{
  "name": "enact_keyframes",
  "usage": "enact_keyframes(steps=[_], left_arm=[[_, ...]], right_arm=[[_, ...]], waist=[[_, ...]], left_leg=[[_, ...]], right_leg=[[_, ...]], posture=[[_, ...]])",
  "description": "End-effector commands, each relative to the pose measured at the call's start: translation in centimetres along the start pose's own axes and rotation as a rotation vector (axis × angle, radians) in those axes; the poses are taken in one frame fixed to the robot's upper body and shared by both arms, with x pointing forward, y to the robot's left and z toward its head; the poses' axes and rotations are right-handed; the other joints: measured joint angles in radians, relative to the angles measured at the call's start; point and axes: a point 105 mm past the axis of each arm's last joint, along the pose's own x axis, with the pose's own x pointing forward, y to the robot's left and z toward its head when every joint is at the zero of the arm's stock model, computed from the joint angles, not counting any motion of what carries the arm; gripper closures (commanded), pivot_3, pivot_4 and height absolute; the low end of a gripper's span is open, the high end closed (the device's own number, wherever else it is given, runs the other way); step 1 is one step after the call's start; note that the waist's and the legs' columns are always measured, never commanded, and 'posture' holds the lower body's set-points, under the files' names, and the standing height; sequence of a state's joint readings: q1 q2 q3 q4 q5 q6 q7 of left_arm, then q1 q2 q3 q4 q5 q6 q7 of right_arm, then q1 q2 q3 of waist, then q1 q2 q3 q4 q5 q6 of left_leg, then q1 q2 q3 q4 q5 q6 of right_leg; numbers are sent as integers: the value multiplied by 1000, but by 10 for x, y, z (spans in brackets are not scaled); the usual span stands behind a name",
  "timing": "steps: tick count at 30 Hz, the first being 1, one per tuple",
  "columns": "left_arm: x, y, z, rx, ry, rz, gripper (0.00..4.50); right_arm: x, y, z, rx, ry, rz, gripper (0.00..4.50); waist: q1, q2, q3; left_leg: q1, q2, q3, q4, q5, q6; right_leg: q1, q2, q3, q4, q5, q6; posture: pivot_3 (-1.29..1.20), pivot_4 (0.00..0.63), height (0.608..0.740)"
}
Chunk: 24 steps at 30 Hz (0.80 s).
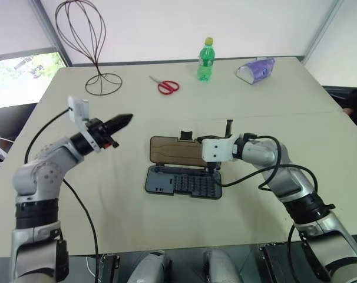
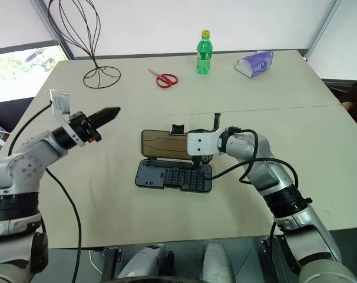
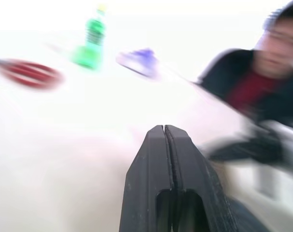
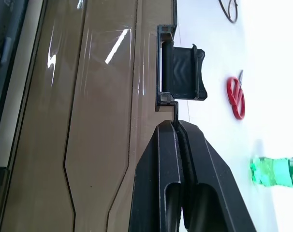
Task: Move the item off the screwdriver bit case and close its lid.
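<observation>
The screwdriver bit case lies open mid-table: a dark base [image 1: 184,181] full of bits, with its brown see-through lid [image 1: 172,151] flat on the table behind it. Nothing rests on the lid. A black latch [image 4: 183,72] sticks out of the lid's far edge. My right gripper [image 4: 175,126] is shut and empty, low over the far edge of the lid just short of the latch; whether it touches the lid is unclear. My left gripper [image 1: 128,118] is shut and empty, raised above the table well left of the case.
Red scissors [image 1: 168,86], a green bottle [image 1: 205,60] and a purple pouch [image 1: 255,69] lie along the far side. A wire stand [image 1: 93,47] rises at the far left. A person [image 3: 262,82] sits at the table's right edge.
</observation>
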<state>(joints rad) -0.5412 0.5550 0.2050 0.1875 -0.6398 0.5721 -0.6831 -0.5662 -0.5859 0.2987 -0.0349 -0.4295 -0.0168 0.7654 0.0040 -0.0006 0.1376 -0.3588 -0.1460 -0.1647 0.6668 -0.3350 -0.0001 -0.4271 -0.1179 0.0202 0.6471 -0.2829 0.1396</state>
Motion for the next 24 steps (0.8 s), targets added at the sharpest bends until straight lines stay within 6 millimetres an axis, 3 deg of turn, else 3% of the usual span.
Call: enact_keyframes(steps=[1,6,13,16,23,24], left_arm=[[21,11,-46,145,168,20,4500],[44,-4,-83,111,256,-168,4500],[59,-8,-93,67,294,-247,4500],[62,-18,-92,11,291,-317,4500],[68,-31,-81,-65,246,-394,4500],[68,-33,-79,-82,241,-411,4500]], right_arm=[[-2,-16,10,-34,-23,-60,4468],[-1,-16,14,-27,-29,-63,4468],[1,-11,18,-16,-40,-50,4468],[-1,-16,21,-20,-44,-74,3541],[-6,-24,25,-29,-48,-109,45],[-7,-25,25,-33,-46,-115,11]], waist=[[0,0,0],[-1,-2,1],[-18,-2,0],[-18,-2,0],[-18,-2,0],[-18,-2,0]], left_leg=[[0,0,0,0,0,0],[-4,-1,-1,2,0,0],[-17,-3,-3,14,0,1],[-17,-3,-3,14,0,1],[-18,-4,-4,15,0,1],[-18,-4,-4,15,0,1]], right_leg=[[0,0,0,0,0,0],[-3,0,-2,0,0,0],[-9,-1,-5,4,0,1],[-10,-1,-5,5,0,1],[-11,-1,-5,7,0,1],[-12,-1,-5,7,0,1]], posture=[[0,150,740],[0,150,740],[0,150,740],[0,150,740],[0,150,740],[0,150,740]])
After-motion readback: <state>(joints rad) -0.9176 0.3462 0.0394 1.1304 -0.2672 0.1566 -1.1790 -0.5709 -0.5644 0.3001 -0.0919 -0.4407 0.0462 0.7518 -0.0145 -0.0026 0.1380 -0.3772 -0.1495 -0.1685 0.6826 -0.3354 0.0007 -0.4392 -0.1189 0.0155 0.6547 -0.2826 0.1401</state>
